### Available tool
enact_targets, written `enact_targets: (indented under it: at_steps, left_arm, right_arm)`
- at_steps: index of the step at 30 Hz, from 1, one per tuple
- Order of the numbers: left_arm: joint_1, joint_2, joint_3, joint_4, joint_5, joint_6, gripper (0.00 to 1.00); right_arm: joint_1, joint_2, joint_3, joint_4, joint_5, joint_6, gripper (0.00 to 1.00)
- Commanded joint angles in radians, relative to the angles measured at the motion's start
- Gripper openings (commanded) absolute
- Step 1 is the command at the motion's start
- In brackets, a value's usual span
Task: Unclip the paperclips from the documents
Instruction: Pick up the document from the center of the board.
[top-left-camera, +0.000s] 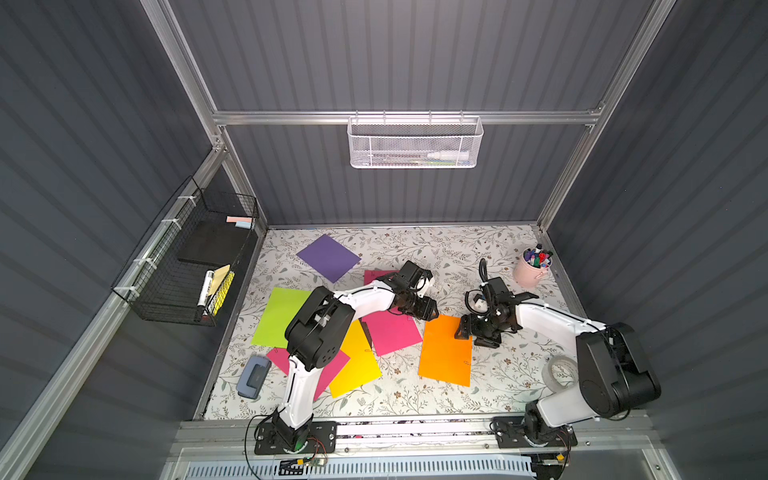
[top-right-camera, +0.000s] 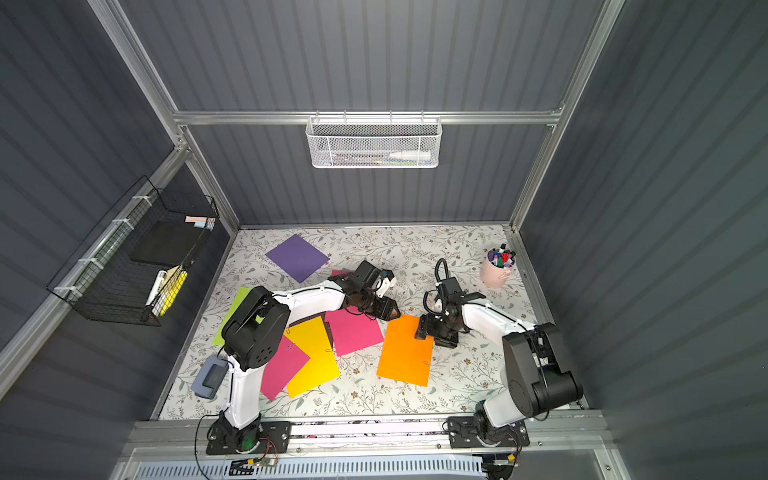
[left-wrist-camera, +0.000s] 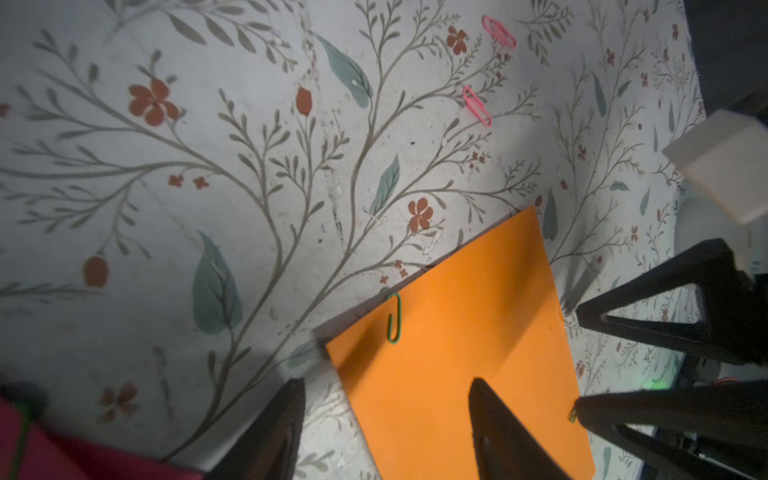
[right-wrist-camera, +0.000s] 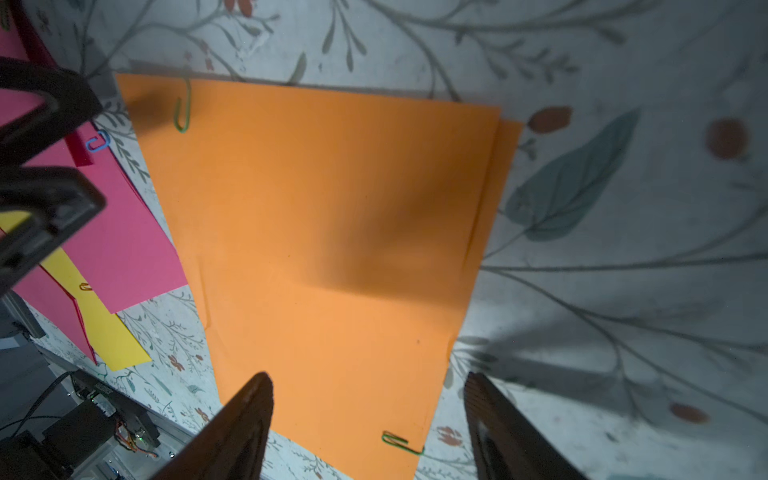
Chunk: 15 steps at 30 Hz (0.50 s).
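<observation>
- The left pincer (left-wrist-camera: 388, 384) is seen spread with nothing pinched, its tips poised over a corner of the orange document (left-wrist-camera: 457, 332).
- The right pincer (right-wrist-camera: 369, 376) is likewise spread and empty, and is hung over the same document.
- A green paperclip (left-wrist-camera: 394, 318) is clipped on the document's edge, just ahead of the left pincer. A second green paperclip (right-wrist-camera: 401, 442) is clipped near the right pincer.
- The step is judged best done with the paper pinned flat by one pincer. The clip's outer loop is then pinched and slid off along its length, not lifted, lest the paper be dragged or torn.
- Two pink paperclips (left-wrist-camera: 476, 106) lie loose on the desk (left-wrist-camera: 208, 166), well apart from the document.
- In a top view the left arm (top-left-camera: 365, 297) is stretched across from its base with the wrist bent down. The right arm (top-left-camera: 548, 318) is folded at the elbow, and its forearm is reached inward.
</observation>
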Motion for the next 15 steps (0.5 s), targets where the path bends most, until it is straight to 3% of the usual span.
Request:
enact_targets:
  at_steps: [1,8,15]
  left_arm:
    - [-0.022,0.025,0.04,-0.074,-0.018,0.003,0.63]
    - [-0.05,0.045,0.034,-0.116,-0.006,0.007,0.57]
    - [-0.067,0.046,0.003,-0.104,0.004,0.001,0.47]
  right_arm:
    - [-0.008,-0.022,-0.03,0.047,0.013,0.07,0.78]
    - [-0.023,-0.017,-0.058,0.096,0.034,0.088,0.79]
    - [-0.023,0.068,-0.1,0.203,-0.034,0.084,0.79]
